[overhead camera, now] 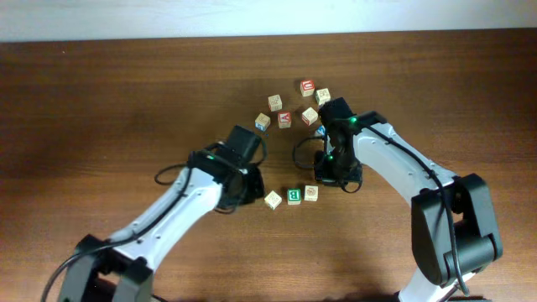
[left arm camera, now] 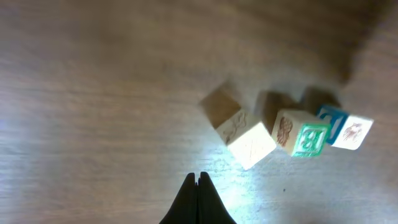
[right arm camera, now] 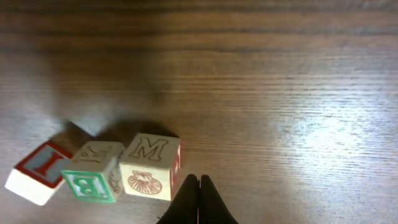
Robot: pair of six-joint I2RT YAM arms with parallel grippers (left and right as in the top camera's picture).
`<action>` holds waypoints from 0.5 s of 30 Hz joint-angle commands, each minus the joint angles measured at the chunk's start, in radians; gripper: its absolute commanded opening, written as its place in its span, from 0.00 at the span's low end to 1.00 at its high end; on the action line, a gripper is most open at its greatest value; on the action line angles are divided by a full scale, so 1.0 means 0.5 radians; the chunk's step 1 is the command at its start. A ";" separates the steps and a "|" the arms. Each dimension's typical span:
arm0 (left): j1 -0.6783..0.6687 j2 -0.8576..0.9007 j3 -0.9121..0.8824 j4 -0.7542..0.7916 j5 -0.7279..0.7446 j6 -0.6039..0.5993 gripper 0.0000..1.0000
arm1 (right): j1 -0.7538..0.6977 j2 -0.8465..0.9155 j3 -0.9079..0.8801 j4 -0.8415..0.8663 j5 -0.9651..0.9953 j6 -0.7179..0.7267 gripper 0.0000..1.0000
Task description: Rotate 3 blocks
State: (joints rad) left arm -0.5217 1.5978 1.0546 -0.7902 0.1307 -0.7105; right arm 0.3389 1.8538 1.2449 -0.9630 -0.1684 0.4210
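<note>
A dark brown wooden table (overhead camera: pixel 101 109) holds a loose cluster of several small wooden letter cubes (overhead camera: pixel 284 119) toward its far side, near a pale strip (overhead camera: pixel 252 17).

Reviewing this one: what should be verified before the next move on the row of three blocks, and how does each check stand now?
1. Left end effector holds nothing: ok, shut and empty.
2. Right end effector holds nothing: ok, shut and empty.
3. Both opened for a grasp: not ok, both shut.
4. Pale block, green-letter block and M block resting flat on the table: ok.
5. Gap between green-letter block and M block: ok, a small one shows.
6. Right end effector clear of the M block: cannot tell, tips sit right beside it.
</note>
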 commanded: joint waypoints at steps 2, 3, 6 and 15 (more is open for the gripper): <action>-0.182 0.214 -0.047 0.108 0.041 -0.076 0.00 | -0.011 -0.030 -0.138 0.112 -0.098 0.052 0.04; -0.182 0.295 -0.047 0.140 0.099 -0.074 0.00 | -0.011 -0.030 -0.140 0.119 -0.099 0.060 0.04; -0.182 0.324 -0.047 0.269 0.114 -0.043 0.00 | 0.059 -0.027 -0.143 0.182 -0.114 0.106 0.04; -0.182 0.341 -0.047 0.485 0.152 0.192 0.00 | 0.109 -0.026 -0.252 0.304 -0.217 0.095 0.04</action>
State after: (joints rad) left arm -0.6094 1.7561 1.0351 -0.5545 0.1841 -0.6720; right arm 0.3870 1.8519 1.1255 -0.8104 -0.2543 0.4744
